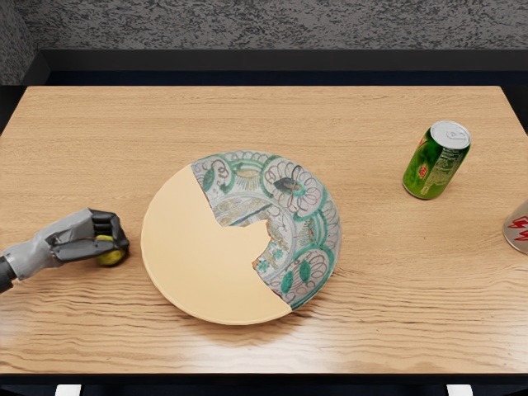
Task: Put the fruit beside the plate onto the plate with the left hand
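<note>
Though dark curled fingers hide most of it, one yellowish fruit sits near the desk's left edge, just beside the single plate, apparently gripped by the left robot hand. Open wood surrounds both. One green can stands toward the far right corner; one silvery object is cut off at the right edge.

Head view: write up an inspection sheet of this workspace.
Surface: wooden table, grain showing.
Job's things: fruit, small and yellow-green, just left of the plate, not on it; plate mid-table, part patterned, part plain tan.
Clutter: green can standing at the right; silver object cut off by the right edge.
Hands: left hand curled around the fruit; right hand not in view.
Cables: nothing seen.
Surroundings: dark grey wall behind the table.
</note>
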